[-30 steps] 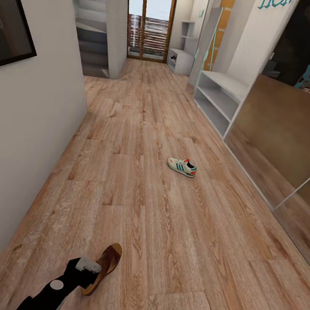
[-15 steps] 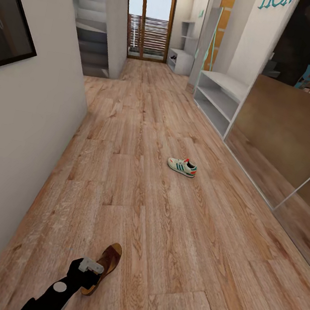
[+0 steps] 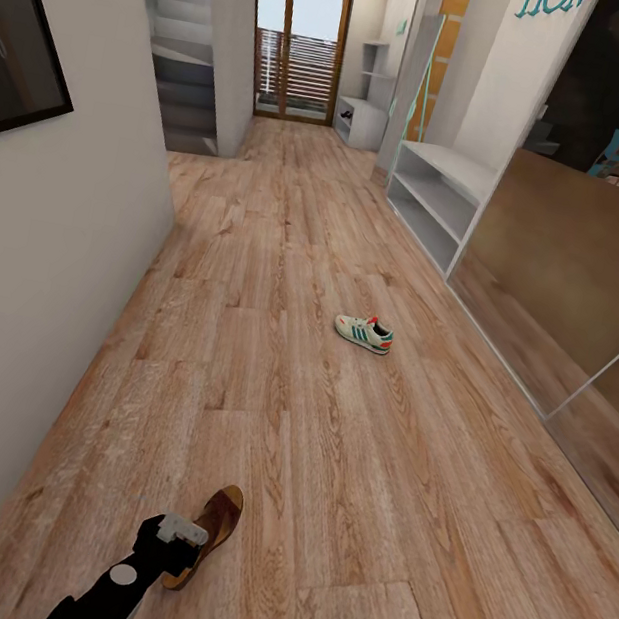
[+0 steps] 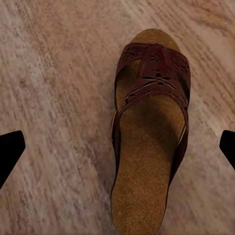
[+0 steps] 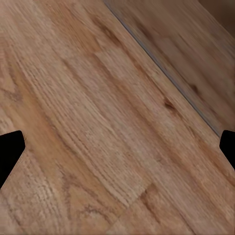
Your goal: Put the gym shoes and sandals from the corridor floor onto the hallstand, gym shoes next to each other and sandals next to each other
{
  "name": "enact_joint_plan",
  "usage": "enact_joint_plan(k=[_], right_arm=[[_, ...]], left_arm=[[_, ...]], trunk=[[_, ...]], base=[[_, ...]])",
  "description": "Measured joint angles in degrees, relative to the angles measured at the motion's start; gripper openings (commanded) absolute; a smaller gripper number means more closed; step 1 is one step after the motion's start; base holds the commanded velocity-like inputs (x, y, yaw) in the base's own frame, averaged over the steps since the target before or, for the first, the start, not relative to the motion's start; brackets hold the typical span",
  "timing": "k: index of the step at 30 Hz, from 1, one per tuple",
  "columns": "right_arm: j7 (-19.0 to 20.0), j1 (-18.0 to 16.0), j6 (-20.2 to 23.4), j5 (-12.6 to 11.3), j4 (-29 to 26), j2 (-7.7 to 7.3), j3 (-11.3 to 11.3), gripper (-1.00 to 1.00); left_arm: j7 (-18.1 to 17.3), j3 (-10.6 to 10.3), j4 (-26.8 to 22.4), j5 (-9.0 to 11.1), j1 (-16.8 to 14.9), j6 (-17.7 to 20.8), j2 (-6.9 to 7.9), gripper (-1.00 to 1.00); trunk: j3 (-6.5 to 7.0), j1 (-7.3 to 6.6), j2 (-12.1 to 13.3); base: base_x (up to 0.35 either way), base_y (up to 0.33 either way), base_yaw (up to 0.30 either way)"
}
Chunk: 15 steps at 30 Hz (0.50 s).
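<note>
One sandal lies flat on the corridor floor beneath the left gripper, its jaws spread wide; centre them across the narrow midsole before closing.

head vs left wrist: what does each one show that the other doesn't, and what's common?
Head view: a cream-white lace-up sneaker with green stripes lying alone mid-corridor, the long pale grey shoe rack by the right wall with bare shelves, and the left gripper above the sandal.

Left wrist view: the cut-out pattern on the sandal's wide straps and its tan footbed, between open fingertips.

Both: the dark brown leather open-toe sandal on the warm brown wood-plank floor.
</note>
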Motion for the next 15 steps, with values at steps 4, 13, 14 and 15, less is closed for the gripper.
enact_joint_plan(k=[4, 13, 14, 15], right_arm=[[-0.1, -0.1, -0.1, 0.0, -0.4, -0.02, 0.3, 1.0], [0.0, -1.4, 0.0, 0.1, -0.9, -0.52, 0.2, 1.0], [0.1, -2.3, 0.2, 0.2, -1.0, -0.61, 0.2, 1.0], [0.1, -2.4, 0.2, 0.2, -1.0, -0.61, 0.2, 1.0]], left_arm=[[0.2, 0.0, 0.3, 0.0, 0.0, 0.0, -0.03, 1.0], [0.5, -0.1, 0.9, 0.0, 0.0, 0.0, -0.01, 1.0], [0.5, -0.1, 0.9, 0.0, 0.0, 0.0, -0.01, 1.0], [0.5, -0.1, 0.9, 0.0, 0.0, 0.0, -0.01, 1.0]], trunk=[[0.0, 0.0, 0.0], [0.0, 0.0, 0.0], [0.0, 0.0, 0.0], [0.0, 0.0, 0.0]], base=[[0.0, 0.0, 0.0], [0.0, 0.0, 0.0], [0.0, 0.0, 0.0], [0.0, 0.0, 0.0]])
